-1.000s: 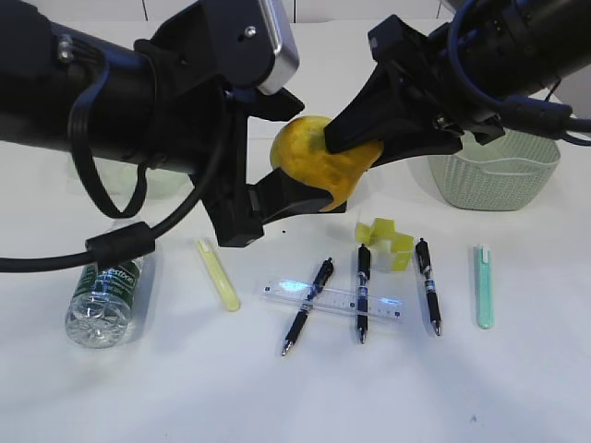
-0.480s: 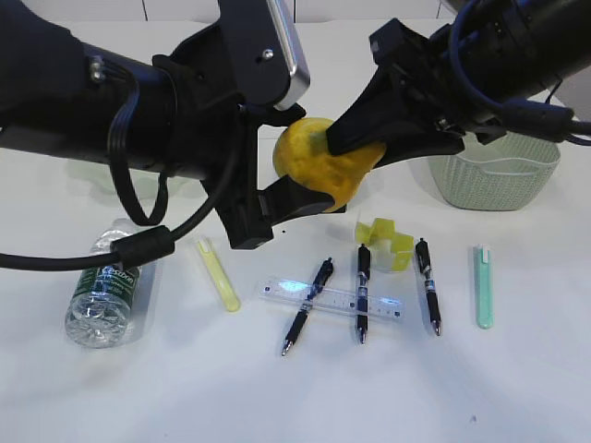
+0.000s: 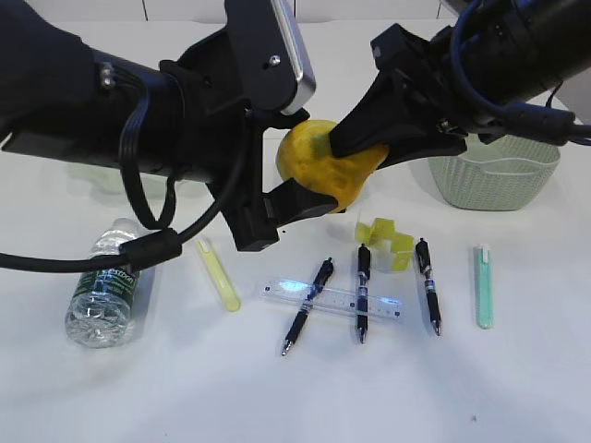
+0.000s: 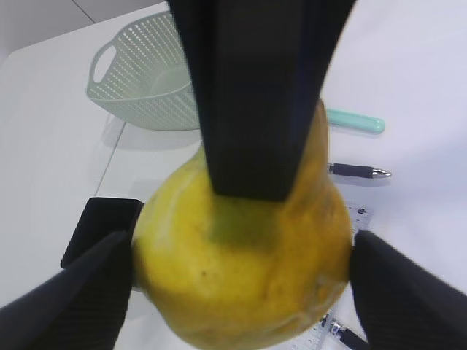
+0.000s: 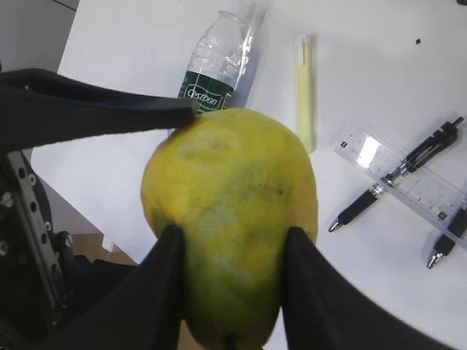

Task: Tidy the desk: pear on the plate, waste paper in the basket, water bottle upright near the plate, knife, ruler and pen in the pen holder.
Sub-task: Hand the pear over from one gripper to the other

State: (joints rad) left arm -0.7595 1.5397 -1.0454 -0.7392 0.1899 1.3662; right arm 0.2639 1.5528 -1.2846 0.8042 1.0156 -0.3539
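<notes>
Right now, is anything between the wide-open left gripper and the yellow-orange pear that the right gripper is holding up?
Nothing visible. The yellow-orange pear already sits between the left gripper's open fingers, with the right gripper clamped on it from the opposite side. Its fingers hold the pear's narrow end, so they leave the wide end free.

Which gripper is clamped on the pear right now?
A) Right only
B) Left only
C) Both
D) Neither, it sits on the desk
A: the right gripper has both fingers pressed against the pear, which is up off the desk, while the left gripper stands wide open around it, its fingers just at the pear's sides without clamping.
</notes>
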